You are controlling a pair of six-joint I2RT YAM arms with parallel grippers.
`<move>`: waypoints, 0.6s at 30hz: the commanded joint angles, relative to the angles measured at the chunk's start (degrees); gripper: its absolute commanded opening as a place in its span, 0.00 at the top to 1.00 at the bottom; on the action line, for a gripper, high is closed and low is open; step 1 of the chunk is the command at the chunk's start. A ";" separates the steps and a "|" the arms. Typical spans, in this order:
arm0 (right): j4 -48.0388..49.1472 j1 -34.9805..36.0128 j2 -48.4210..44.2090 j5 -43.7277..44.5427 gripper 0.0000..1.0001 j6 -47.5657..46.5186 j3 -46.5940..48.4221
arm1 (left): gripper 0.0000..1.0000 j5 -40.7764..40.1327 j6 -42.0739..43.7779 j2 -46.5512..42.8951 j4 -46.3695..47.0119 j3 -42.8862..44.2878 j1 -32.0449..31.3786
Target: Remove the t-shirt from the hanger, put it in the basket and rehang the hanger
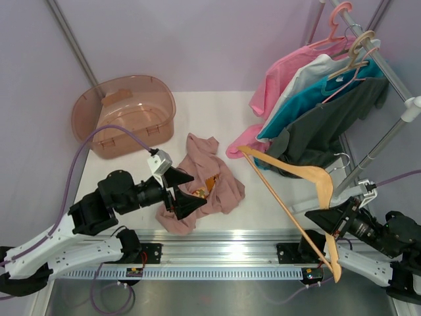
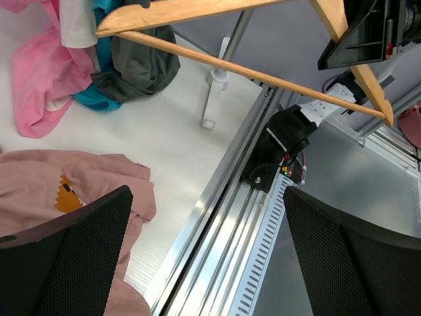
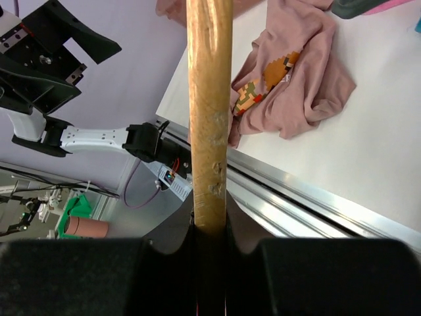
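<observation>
The t-shirt [image 1: 209,178] lies crumpled in a heap on the white desk [image 1: 217,108], off the hanger [image 1: 289,166], with part of its pixel print showing among the folds. My left gripper [image 1: 197,189] hovers right over the near left part of the heap, its fingers spread wide and holding nothing. In my left wrist view the mauve cloth [image 2: 72,181] sits just past my left finger [image 2: 66,257], while the other finger hangs over the metal rail at the desk's near edge.

The hanger is bare and up in the air to the right of the shirt, well clear of it. My right gripper [image 1: 334,227] is clamped on one of its wooden arms near the lower end. In my right wrist view the wood [image 3: 209,99] runs straight up out of my closed fingers, and the t-shirt [image 3: 296,72] lies on the desk beyond it. The hanger's far tip reaches toward the hem of the bright pink garment [image 1: 289,72], which hangs on the rack [image 1: 395,79] at the right beside a teal shirt [image 1: 309,99] and a dark grey one [image 1: 322,135]. A translucent pink tub [image 1: 125,112] stands at the desk's far left corner.
</observation>
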 commanded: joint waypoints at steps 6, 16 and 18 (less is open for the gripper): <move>-4.16 -3.68 -1.93 10.62 1.00 -1.27 10.85 | 0.01 -0.22 -2.35 -2.72 2.66 0.29 -0.27; -4.16 -10.53 4.13 12.25 1.00 -7.33 23.78 | 0.01 0.48 -1.74 -0.70 2.13 1.26 -0.27; -4.68 -12.46 5.01 11.97 1.00 -7.78 24.48 | 0.01 0.66 -1.65 -0.17 2.13 1.52 -0.27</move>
